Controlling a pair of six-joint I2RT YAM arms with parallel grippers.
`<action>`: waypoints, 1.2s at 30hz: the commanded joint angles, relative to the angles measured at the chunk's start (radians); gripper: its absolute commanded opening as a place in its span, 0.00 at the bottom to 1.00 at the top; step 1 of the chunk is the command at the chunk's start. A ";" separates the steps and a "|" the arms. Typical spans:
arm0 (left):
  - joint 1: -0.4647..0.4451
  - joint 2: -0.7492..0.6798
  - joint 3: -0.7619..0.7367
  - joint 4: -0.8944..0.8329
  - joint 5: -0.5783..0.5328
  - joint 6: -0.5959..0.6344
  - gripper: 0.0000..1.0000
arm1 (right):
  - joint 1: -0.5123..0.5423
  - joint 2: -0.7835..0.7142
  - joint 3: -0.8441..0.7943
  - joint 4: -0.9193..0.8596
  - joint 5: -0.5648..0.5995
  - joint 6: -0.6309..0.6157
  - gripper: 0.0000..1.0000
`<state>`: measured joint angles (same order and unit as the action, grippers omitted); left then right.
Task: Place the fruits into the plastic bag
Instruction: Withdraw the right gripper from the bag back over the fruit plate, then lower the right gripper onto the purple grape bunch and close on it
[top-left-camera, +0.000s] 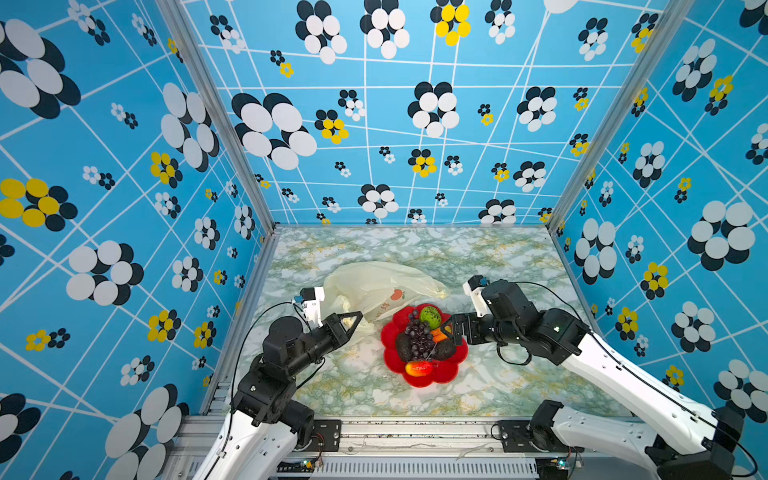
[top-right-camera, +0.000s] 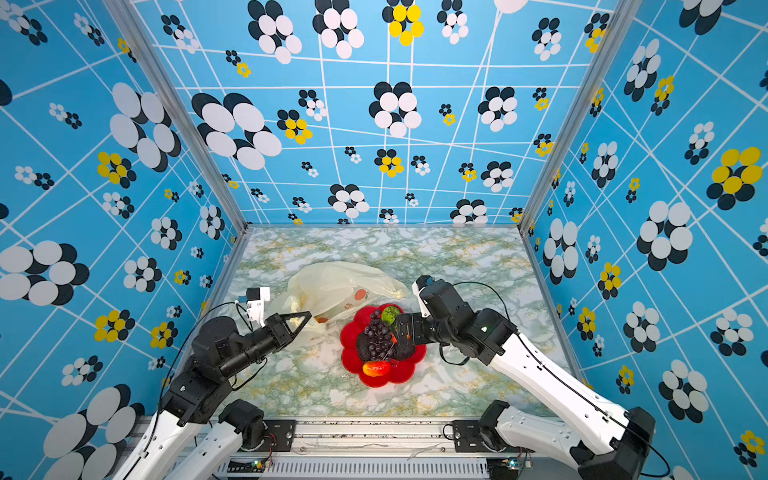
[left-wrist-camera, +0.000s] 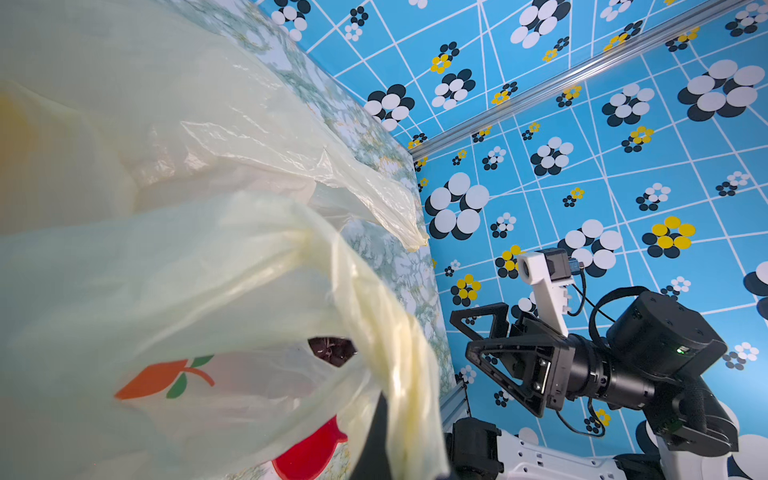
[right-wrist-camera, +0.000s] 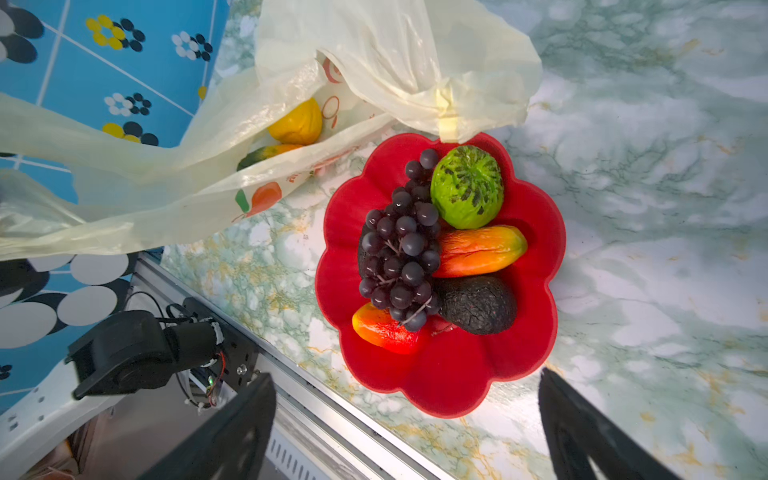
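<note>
Blue flower-print walls box in a marbled green-white tabletop (top-left-camera: 498, 257). The left gripper (top-left-camera: 356, 318) is pinched closed on the plastic bag (top-left-camera: 374, 282), holding its thin, crinkly cream film up so the mouth gapes; a yellow fruit (right-wrist-camera: 297, 122) lies inside. Beside it, the red flower-shaped plate (top-left-camera: 419, 380) carries a beaded grape bunch (right-wrist-camera: 401, 253), a mottled green round fruit (right-wrist-camera: 467, 187), a glossy mango (right-wrist-camera: 478, 251) and a rough avocado (right-wrist-camera: 478, 305). The right gripper (top-left-camera: 451, 332) hovers above them, jaws wide and empty. It should probably straddle one firm fruit squarely, clear of the grapes' loose stems.
</note>
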<state>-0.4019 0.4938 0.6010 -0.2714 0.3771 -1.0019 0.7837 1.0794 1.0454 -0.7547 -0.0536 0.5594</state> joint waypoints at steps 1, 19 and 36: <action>-0.008 0.021 0.000 -0.029 -0.011 0.022 0.00 | 0.018 0.052 -0.013 -0.034 -0.010 -0.065 0.99; -0.012 -0.019 -0.015 -0.107 -0.138 -0.023 0.00 | 0.070 0.363 0.033 0.131 -0.092 -0.178 0.93; -0.009 0.012 0.090 -0.197 -0.074 0.084 0.00 | 0.071 0.634 0.207 0.104 -0.080 -0.090 0.82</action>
<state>-0.4084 0.5121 0.6514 -0.4454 0.2886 -0.9638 0.8490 1.6836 1.2053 -0.6201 -0.1543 0.4492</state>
